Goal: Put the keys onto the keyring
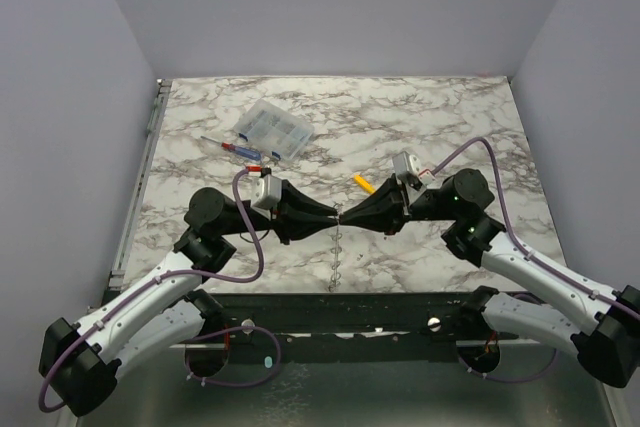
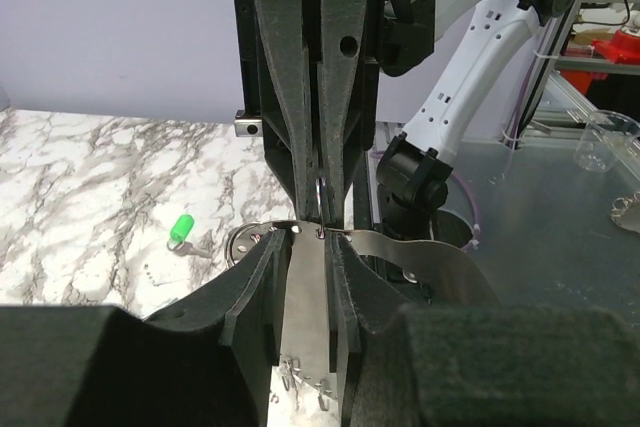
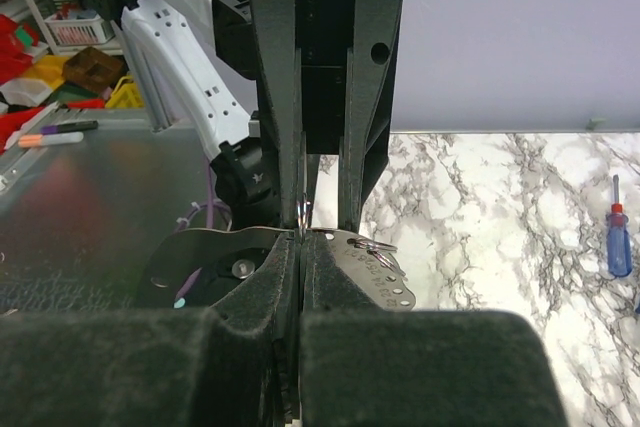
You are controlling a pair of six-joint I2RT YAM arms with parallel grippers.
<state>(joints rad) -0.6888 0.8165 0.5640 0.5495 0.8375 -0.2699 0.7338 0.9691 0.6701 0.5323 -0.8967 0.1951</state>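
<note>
Two robot arms meet tip to tip above the near half of a marble worktop (image 1: 450, 127), their tools nose to nose over the keyring (image 2: 420, 250). The right tool (image 3: 300, 242) is clenched, its fingers pressed flat together with the thin grey band pinched at their tips; the band curves away to either side of them. The left tool (image 2: 310, 242) faces it with its fingers a narrow gap apart. A flat strip of metal shows in that gap, but whether the tool is grasping it cannot be told. A small wire ring (image 3: 303, 211) sits right where the two sets of fingertips meet.

What looks like a small screwdriver, with a bright green handle, lies on the marble near the looped end of the band, held by neither tool.

Farther back on the worktop stand a clear compartment box (image 1: 272, 130) and, just beside it, a red-and-blue-handled screwdriver (image 1: 232, 146). A short yellow stick (image 1: 363, 184) lies close behind the right tool.
</note>
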